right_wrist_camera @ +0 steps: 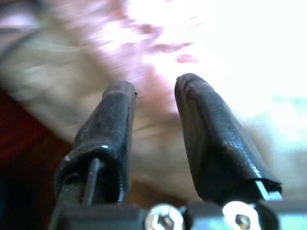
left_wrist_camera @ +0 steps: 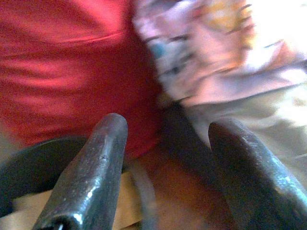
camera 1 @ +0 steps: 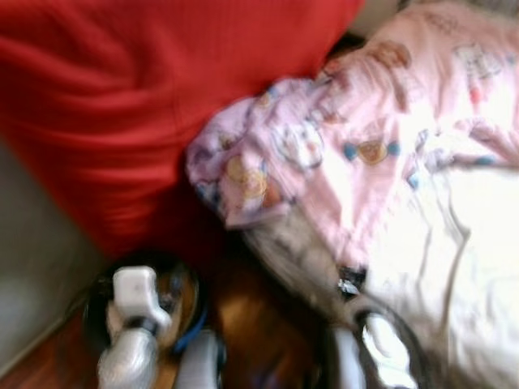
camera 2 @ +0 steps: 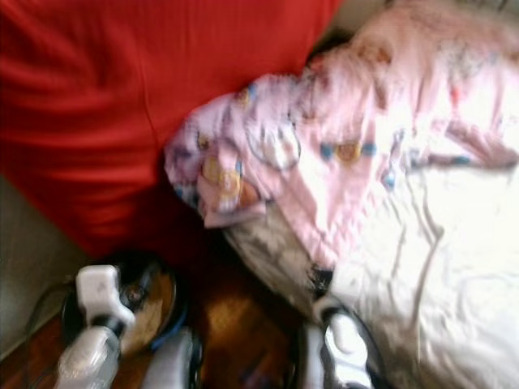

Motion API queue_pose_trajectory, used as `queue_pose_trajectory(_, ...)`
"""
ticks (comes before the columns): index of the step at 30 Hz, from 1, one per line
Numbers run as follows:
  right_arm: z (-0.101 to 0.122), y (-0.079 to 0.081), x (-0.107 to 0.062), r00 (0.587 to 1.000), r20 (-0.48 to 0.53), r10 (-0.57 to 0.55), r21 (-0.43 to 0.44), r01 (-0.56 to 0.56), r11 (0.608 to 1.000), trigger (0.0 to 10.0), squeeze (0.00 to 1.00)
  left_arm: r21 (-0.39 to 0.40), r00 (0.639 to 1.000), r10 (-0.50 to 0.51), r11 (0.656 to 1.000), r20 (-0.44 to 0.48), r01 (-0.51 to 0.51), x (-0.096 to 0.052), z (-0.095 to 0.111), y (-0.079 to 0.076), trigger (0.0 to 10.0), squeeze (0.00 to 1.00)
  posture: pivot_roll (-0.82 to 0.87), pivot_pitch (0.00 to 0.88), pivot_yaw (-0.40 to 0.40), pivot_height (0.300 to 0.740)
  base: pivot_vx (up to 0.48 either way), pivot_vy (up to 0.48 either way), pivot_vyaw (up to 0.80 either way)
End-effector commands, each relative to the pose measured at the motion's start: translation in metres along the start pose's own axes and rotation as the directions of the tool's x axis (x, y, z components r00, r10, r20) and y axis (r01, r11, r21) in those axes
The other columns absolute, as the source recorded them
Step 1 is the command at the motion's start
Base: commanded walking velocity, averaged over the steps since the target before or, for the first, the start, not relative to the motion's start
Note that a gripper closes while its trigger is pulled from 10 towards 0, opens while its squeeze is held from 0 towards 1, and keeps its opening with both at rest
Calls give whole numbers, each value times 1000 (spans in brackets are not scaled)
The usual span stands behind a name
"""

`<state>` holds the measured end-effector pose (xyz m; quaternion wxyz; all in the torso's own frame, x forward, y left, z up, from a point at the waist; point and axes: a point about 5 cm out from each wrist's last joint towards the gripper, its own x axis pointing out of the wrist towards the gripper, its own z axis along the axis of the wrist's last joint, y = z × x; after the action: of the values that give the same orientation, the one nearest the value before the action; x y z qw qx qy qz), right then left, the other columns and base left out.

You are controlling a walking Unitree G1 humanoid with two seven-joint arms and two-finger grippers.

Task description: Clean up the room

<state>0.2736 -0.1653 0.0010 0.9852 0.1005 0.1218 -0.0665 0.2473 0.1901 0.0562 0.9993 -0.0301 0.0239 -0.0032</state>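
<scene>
Facing blurred pink cartoon-print quilt (camera 1: 365,138) beside big red cushion (camera 1: 138,105); my left gripper (left_wrist_camera: 165,139) spread, right gripper (right_wrist_camera: 153,91) slightly parted, both empty.

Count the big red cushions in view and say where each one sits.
1. The red cushion fills the upper left of the head views, touching the pink printed blanket on its right, above the round black basket. The blanket may hide others.

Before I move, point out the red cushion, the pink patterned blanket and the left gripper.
red cushion (camera 1: 138,97), left eye view, on its broad front face.
pink patterned blanket (camera 1: 365,154), left eye view, on its printed upper fold.
left gripper (left_wrist_camera: 165,139), left wrist view, midway between its fingertips, fingers apart.
</scene>
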Motion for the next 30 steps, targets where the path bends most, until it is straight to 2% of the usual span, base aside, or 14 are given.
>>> queue_pose_trajectory(1, -5, 3, -2, 1000, -17, -4, 7, 4, 1000, 10000, 0, 4, 999, 28, 1000, -42, -28, -8, -8, 9, 10000, 0, 99, 225, -3, 612, 292, 0, 0)
queue_pose_trajectory(5, 2, 4, 5, 1000, -14, 9, 9, -9, 1000, 10000, 0, 5, 999, 30, 1000, -39, -30, -9, -7, 10, 10000, 0, 103, 233, 1, 612, 72, 0, 0)
queue_pose_trajectory(6, 3, 5, 6, 1000, -16, 16, 8, -15, 1000, 10000, 102, 5, 999, 31, 1000, -39, -30, -9, -7, 10, 10000, 0, 103, 234, 1, 612, 0, 0, 0)
queue_pose_trajectory(8, 7, 6, 9, 1000, -10, 26, 11, -26, 1000, 10000, 1000, 6, 999, 30, 1000, -40, -30, -9, -7, 10, 10000, 0, 108, 238, 2, 612, 0, 0, 0)
queue_pose_trajectory(17, 19, 3, 22, 999, -33, 0, -12, 0, 1000, 10000, 1000, 6, 999, 29, 1000, -42, -29, -14, -6, 10, 10000, 0, 126, 262, 5, 612, 0, 0, 0)
queue_pose_trajectory(18, 19, 3, 23, 999, -47, 1, -18, -2, 1000, 10000, 784, 7, 999, 28, 1000, -42, -28, -16, -6, 10, 10000, 0, 133, 271, 7, 612, 0, 0, 0)
queue_pose_trajectory(19, 20, 2, 25, 998, -64, -6, -32, 4, 999, 10000, 737, 8, 999, 27, 1000, -41, -27, -17, -5, 10, 10000, 0, 136, 276, 8, 612, 0, 0, 0)
queue_pose_trajectory(21, 20, 0, 26, 997, -78, -19, -46, 15, 999, 10000, 0, 9, 999, 27, 1000, -40, -26, -18, -4, 10, 10000, 0, 143, 287, 11, 612, 0, 0, 0)
queue_pose_trajectory(23, 20, -1, 27, 995, -90, -29, -52, 25, 998, 10000, 0, 11, 999, 26, 1000, -39, -25, -21, -3, 10, 10000, 0, 153, 296, 11, 612, 0, 0, 0)
queue_pose_trajectory(24, 21, -2, 28, 995, -96, -32, -40, 28, 999, 10000, 267, 12, 999, 25, 1000, -39, -25, -22, -2, 10, 10000, 0, 159, 303, 13, 612, 0, 0, 0)
queue_pose_trajectory(25, 22, -3, 29, 995, -98, -33, -30, 30, 999, 10000, 267, 13, 999, 25, 1000, -39, -25, -24, -1, 10, 10000, 0, 161, 307, 13, 612, 0, 0, 0)
queue_pose_trajectory(26, 23, -4, 30, 994, -101, -34, -24, 32, 999, 10000, 1000, 16, 999, 26, 1000, -39, -25, -27, 0, 10, 10000, 0, 167, 319, 15, 612, 0, 0, 0)
queue_pose_trajectory(29, 25, -4, 32, 994, -104, -38, -22, 36, 999, 10000, 1000, 19, 999, 26, 999, -38, -26, -29, 3, 10, 10000, 0, 172, 329, 17, 612, 0, 0, 0)
queue_pose_trajectory(30, 26, -3, 33, 993, -115, -22, -12, 21, 1000, 10000, 0, 21, 999, 25, 1000, -35, -24, -31, 7, 9, 10000, 0, 186, 355, 23, 612, 0, 0, 0)
